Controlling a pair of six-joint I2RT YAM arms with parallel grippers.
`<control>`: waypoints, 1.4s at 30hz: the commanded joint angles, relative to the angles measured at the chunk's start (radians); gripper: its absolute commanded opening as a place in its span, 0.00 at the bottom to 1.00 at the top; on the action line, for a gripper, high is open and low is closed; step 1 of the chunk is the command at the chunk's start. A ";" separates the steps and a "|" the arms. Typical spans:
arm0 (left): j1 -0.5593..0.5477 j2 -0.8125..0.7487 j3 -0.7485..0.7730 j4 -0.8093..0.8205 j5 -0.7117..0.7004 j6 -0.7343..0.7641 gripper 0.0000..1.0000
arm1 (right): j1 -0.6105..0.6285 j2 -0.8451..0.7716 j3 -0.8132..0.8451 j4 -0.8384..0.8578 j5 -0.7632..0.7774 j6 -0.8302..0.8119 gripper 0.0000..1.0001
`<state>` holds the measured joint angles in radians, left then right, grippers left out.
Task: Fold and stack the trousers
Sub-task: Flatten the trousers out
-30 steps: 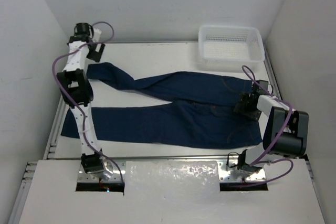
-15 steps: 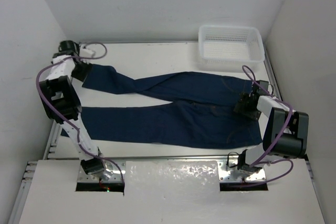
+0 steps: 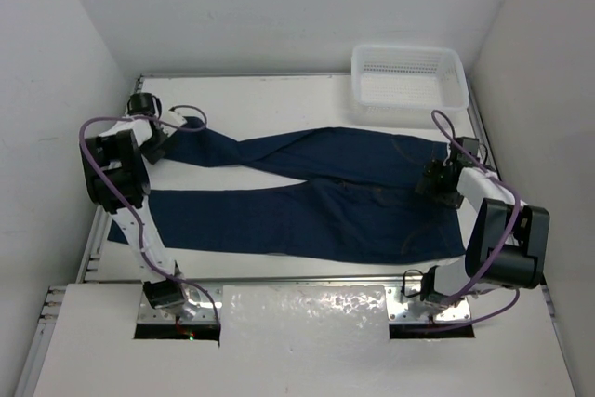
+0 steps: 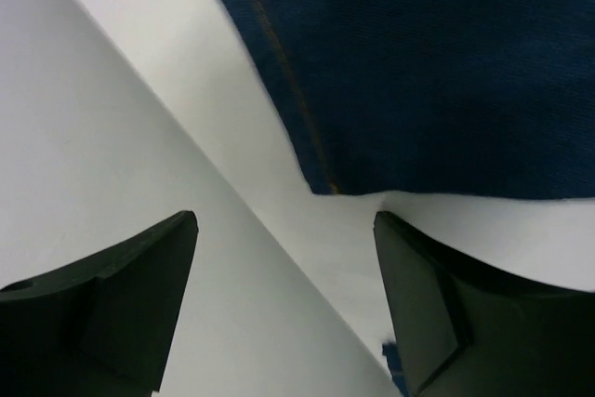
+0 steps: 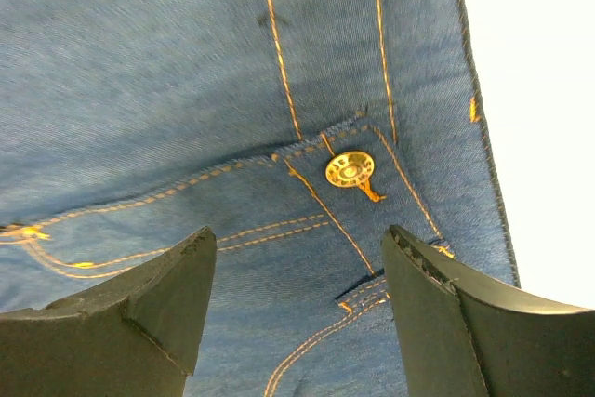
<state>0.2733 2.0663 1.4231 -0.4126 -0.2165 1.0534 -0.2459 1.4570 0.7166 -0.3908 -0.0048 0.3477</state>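
Lining up grips for the first fold looks like the step in hand. The jeans (image 3: 307,194) lie flat and unfolded across the table (image 3: 279,99), waist at the right and legs running left, with the far leg angled away. The left gripper (image 4: 284,220) hovers spread at the far leg's cuff, pinching nothing. The right gripper (image 5: 297,234) hangs spread over the waistband by the button (image 5: 350,168), also holding nothing. Next, each probably needs to drop and close on cloth. The denim is dark navy with orange stitching and few wrinkles.
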 commanded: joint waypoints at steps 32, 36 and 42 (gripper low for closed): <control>0.060 0.132 0.077 -0.348 0.301 -0.105 0.00 | 0.007 -0.089 0.193 -0.204 0.039 0.011 0.70; 0.079 -0.003 0.053 -0.391 0.315 -0.135 0.00 | 0.007 -0.109 0.165 -0.163 0.012 0.017 0.70; 0.093 -0.215 0.154 -0.587 0.304 -0.164 0.00 | 0.005 -0.129 0.138 -0.128 0.009 0.001 0.70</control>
<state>0.3561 1.9984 1.5028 -0.8753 0.0704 0.9180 -0.2459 1.3621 0.8650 -0.5644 0.0162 0.3511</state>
